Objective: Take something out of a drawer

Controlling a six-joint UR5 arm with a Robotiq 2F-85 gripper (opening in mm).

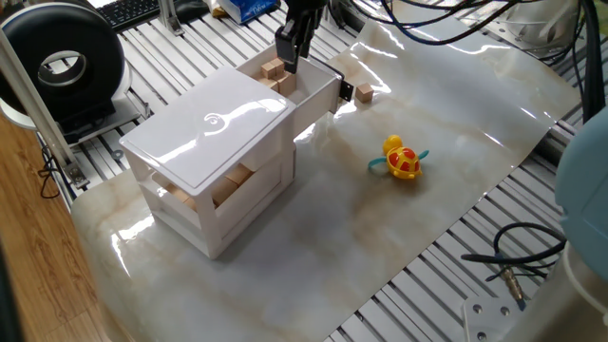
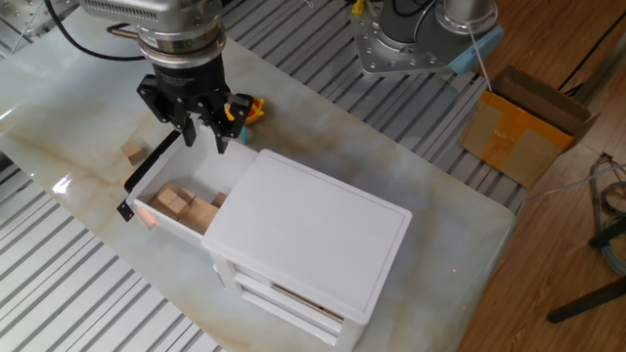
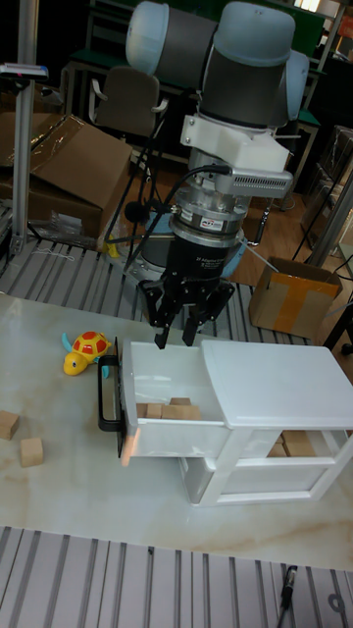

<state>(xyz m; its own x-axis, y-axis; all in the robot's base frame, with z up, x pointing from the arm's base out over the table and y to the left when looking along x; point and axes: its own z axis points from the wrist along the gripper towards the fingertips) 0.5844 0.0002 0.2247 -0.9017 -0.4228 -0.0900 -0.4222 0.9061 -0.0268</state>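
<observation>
The drawer [image 1: 306, 92] [image 2: 155, 200] [image 3: 157, 420], top tier of the white box [image 1: 214, 142] [image 2: 313, 230] [image 3: 279, 378], is pulled out, its black handle [image 1: 345, 92] [image 3: 106, 393] facing away from the box. Several wooden blocks [image 1: 274, 68] [image 2: 176, 202] [image 3: 162, 409] lie inside it. My gripper [image 1: 288, 59] [image 2: 202, 142] [image 3: 175, 339] hangs just above the drawer's open part, fingers pointing down, open, with nothing between them.
A yellow toy turtle [image 1: 402, 159] [image 2: 246, 108] [image 3: 86, 351] and loose wooden blocks [image 1: 365, 92] [image 2: 132, 152] [image 3: 31, 451] lie on the marbled table beside the drawer. The lower tiers also hold blocks [image 1: 233, 180]. A black round device [image 1: 62, 62] stands at the back left, and cables [image 1: 513, 256] lie at the right edge.
</observation>
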